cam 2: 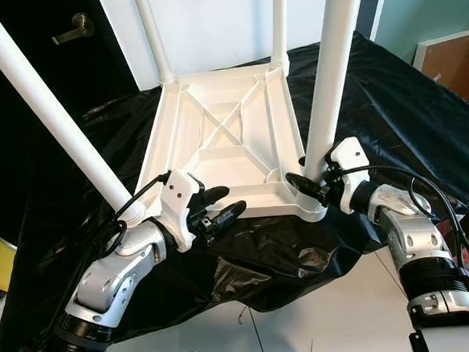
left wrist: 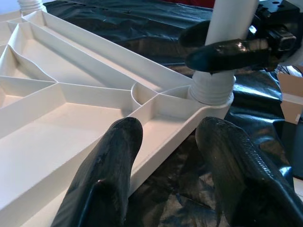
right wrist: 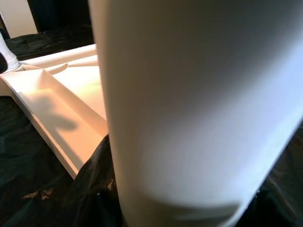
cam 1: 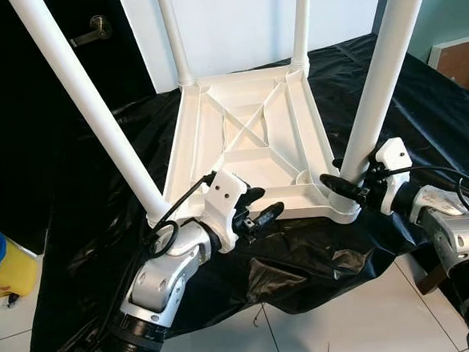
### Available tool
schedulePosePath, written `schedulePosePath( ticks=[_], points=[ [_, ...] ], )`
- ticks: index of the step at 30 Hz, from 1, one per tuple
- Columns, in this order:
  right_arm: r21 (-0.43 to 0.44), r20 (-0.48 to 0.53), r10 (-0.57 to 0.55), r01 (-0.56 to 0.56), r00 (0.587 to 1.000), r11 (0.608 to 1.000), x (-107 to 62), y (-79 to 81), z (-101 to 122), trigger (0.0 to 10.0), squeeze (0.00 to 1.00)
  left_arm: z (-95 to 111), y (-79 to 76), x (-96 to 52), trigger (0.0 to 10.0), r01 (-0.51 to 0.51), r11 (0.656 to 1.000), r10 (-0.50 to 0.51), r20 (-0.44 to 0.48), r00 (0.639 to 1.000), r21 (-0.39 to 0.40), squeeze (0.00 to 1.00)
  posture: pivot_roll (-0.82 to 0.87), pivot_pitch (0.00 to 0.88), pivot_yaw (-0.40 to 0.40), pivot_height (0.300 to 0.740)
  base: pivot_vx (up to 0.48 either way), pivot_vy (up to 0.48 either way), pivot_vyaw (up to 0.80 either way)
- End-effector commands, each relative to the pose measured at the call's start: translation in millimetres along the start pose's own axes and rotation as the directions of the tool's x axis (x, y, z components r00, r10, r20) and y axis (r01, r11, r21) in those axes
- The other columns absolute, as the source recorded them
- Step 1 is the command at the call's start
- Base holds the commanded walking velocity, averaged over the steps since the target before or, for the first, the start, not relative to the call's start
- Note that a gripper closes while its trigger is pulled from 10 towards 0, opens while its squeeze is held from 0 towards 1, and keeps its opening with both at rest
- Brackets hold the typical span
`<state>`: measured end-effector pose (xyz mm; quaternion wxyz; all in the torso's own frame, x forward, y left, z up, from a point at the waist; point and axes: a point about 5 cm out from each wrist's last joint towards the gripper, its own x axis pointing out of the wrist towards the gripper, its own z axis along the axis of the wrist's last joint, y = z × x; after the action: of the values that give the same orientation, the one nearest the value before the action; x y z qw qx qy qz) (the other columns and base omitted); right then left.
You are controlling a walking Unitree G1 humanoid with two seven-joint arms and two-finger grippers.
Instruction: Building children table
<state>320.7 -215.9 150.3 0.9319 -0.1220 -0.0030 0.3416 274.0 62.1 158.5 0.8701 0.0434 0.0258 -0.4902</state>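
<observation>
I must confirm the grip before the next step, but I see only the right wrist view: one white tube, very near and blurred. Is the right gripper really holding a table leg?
Observer: Yes. The right gripper is shut around the near right leg, just above its socket in the upturned tabletop.
Operator: How many legs are standing?
Observer: Four; the near left leg leans outward.
Operator: And the left gripper?
Observer: The left gripper is open at the tabletop's near edge, holding nothing.
Operator: What lies under the table?
Observer: A black plastic sheet.
</observation>
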Motion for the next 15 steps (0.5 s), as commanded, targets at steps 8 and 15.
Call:
schedulePosePath(
  ticks=[8, 15],
  points=[
    [0.062, -0.057, -0.283, 0.287, 0.957, 0.956, 5.1, 6.2, -20, 10.0, 0.00, 1, -7.4, -1.1, 10.0, 0.205, 0.979, -0.205, 0.001, 0.979, 0.014, 0.00, -0.09, 0.004, 0.071, 0.740, 0.000, 0.000, 0.00],
    [0.169, -0.056, -0.455, 0.458, 0.889, 0.873, 14.0, 26.7, -21, 10.0, 0.00, 1, -2.2, -2.1, 10.0, 0.210, 0.977, -0.210, -0.013, 0.978, 0.024, 0.00, -0.10, 0.000, 0.069, 0.740, 0.000, 0.000, 0.00]
  ],
)
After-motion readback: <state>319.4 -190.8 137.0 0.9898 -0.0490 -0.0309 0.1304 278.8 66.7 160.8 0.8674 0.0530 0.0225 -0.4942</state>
